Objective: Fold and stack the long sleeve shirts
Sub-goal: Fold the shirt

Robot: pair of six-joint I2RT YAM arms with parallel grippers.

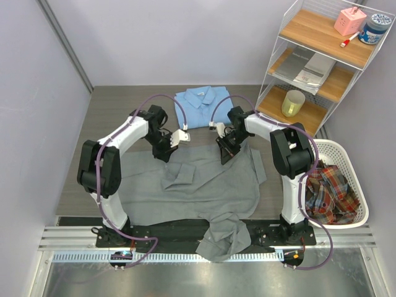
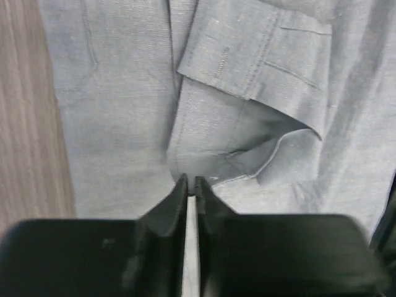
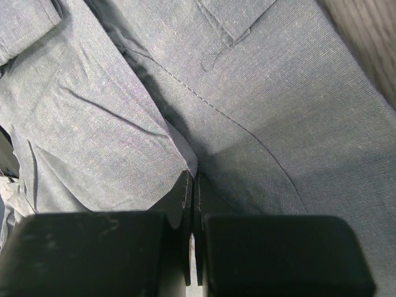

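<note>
DESK: While spread across the wood-grain table [image 1: 108, 117], pinched near its far edge by the right arm: correct for the grey shirt [image 1: 210, 189]?

PHOTO: Correct. Lies under and nearer than the left gripper [image 1: 166, 153] and the right gripper [image 1: 226, 153], touching only the latter. Clamped shut on grey cloth, only the right one, with black fingertips all but meeting on a raised fold.

DESK: Reaching how far toward the arm bases?

PHOTO: Past the near table edge, with a crumpled tail [image 1: 224, 241] draped over the black base plate [image 1: 167, 232] and the ribbed metal rail [image 1: 80, 255].

DESK: Seen from the left wrist?

PHOTO: Turned back over the body just beyond the fingertips, a sleeve cuff [image 2: 260, 62], flat and rectangular, with a stitched buttonhole and neat edge seams.

DESK: Texture?

PHOTO: Fine matte weave, soft and thin; rucked into a ridge running straight into the right fingertips; lined with a dashed seam.

DESK: Second garment?

PHOTO: Folded square, collar up and smooth, just beyond the grey one between the two wrists: light blue shirt [image 1: 201, 106].
</note>
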